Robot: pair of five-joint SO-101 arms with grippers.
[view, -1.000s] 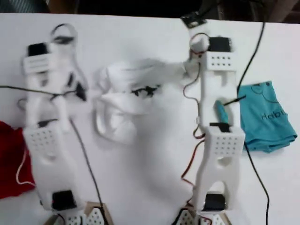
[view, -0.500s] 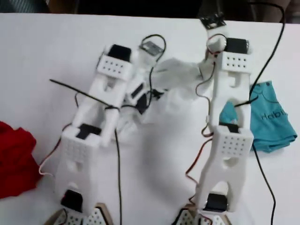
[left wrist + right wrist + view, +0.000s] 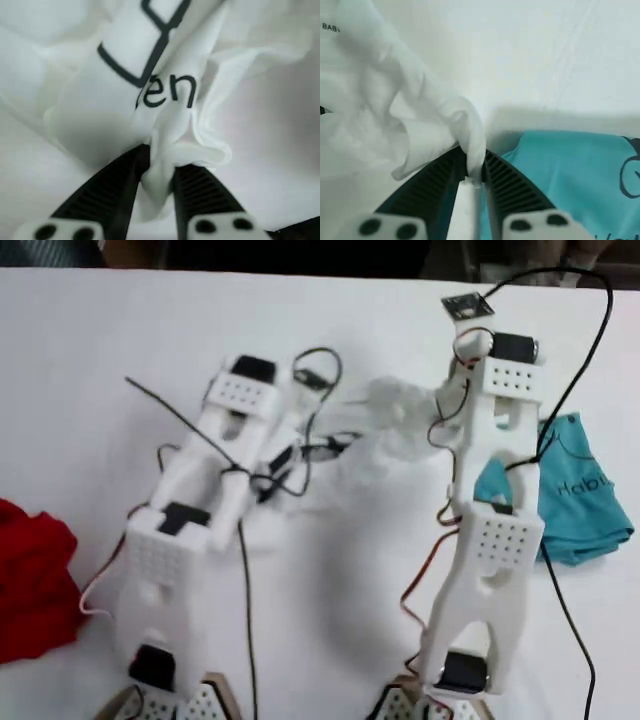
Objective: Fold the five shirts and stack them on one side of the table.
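Observation:
A white shirt (image 3: 385, 430) with black print lies bunched in the middle of the table between the two arms. My left gripper (image 3: 157, 175) is shut on a fold of the white shirt (image 3: 150, 100) near its black lettering. My right gripper (image 3: 474, 170) is shut on another edge of the white shirt (image 3: 395, 115), close beside a folded teal shirt (image 3: 560, 170). From above, the teal shirt (image 3: 575, 490) lies at the right of the table, partly under the right arm (image 3: 490, 500). A crumpled red shirt (image 3: 35, 575) rests at the left edge.
The left arm (image 3: 200, 510) stretches diagonally toward the white shirt, with black and red cables (image 3: 245, 570) trailing over the white table (image 3: 120, 340). Both arm bases stand at the near edge. Bare table lies at the far left.
The left arm swung from the far left toward the centre and took hold of the white shirt. The right arm shifted right and slightly nearer its base, dragging the white shirt toward the teal one.

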